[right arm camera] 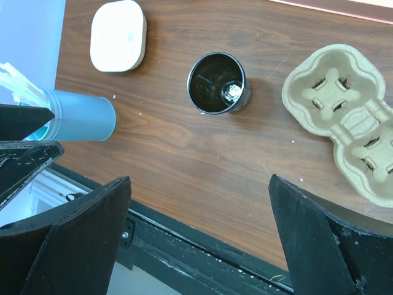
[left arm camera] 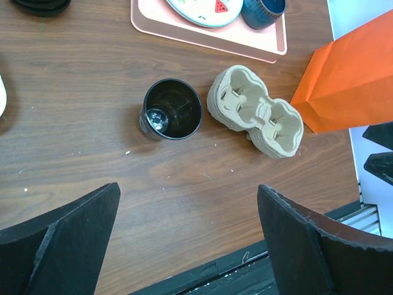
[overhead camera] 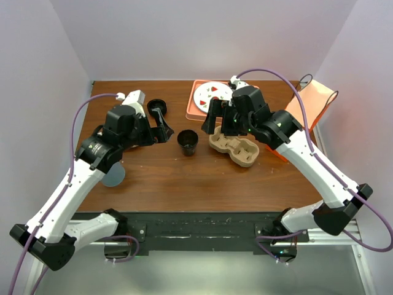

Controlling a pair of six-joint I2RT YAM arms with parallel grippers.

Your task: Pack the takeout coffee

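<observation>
Wooden table, pale walls. Takeout coffee [overhead camera: 187, 142] standing lidless mid-table, just beside pulp carrier [overhead camera: 233, 147]. Left gripper [left arm camera: 188, 196] and right gripper [right arm camera: 199, 184] hovering wide open, holding nothing. Likely reaching stage; next move needing a grasp on the cup.

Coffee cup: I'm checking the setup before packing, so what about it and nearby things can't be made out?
- Cup, every view: dark glossy inside; filled or empty unclear.
- Black disc, left wrist: cut by top edge.
- Blue mug, left wrist: cut by top edge; top view: behind right arm.
</observation>
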